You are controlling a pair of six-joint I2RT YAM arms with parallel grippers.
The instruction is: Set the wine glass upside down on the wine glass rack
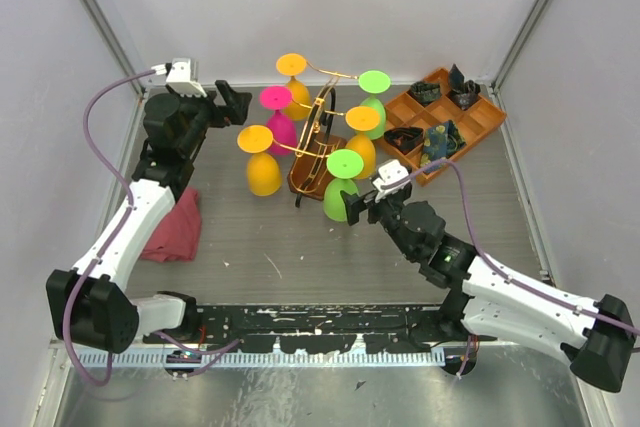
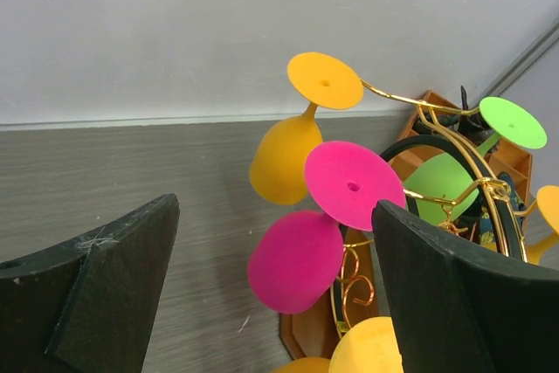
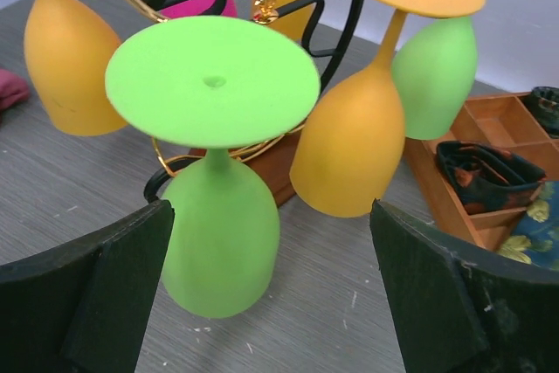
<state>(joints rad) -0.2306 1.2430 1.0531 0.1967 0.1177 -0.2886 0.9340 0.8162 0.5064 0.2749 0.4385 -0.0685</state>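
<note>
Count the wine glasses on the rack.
6. Left of the rack, back to front: far orange glass, pink glass, near orange glass. Right side: far green glass, middle orange glass, near green glass. None appears hidden.

A lime-green wine glass [image 1: 342, 189] hangs upside down at the near right end of the wine glass rack [image 1: 305, 177]. Its flat round foot is on top, its stem sits in a curled gold wire arm, and its bowl is mouth-down close to the grey tabletop [image 1: 270, 252]; contact cannot be told. The rack, thin gold wire on a dark brown wooden base, stands upright mid-tabletop, holding five other inverted goblets [image 1: 281, 129] in orange, pink and green.
</note>
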